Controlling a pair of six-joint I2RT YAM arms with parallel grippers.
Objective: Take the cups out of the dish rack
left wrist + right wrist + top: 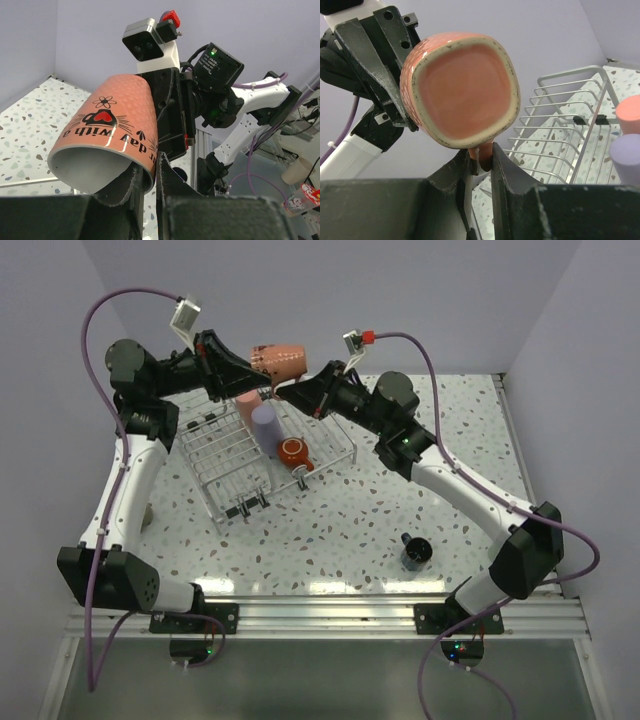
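- The salmon cup (280, 360) hangs tilted in the air at the upper centre of the top view, above the dish rack's (225, 475) far edge.
- The left pincer (147, 174) is closed on its wall, the right pincer on its handle.
- A pink tumbler (247, 403), a lavender tumbler (265, 420) and an orange-red cup (293, 451) sit in the rack.
- A dark cup (417, 551) stands on the table (340, 520), lower right.

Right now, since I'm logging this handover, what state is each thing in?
salmon cup: in the air, clear of the dish rack, on its side, gripped by both arms
left fingers: shut on its rim
right fingers: shut on its handle
pink tumbler: standing in the rack, looks base-up
lavender tumbler: same, beside the pink
orange-red cup: sitting in the rack
dark cup: upright on the table, outside the rack
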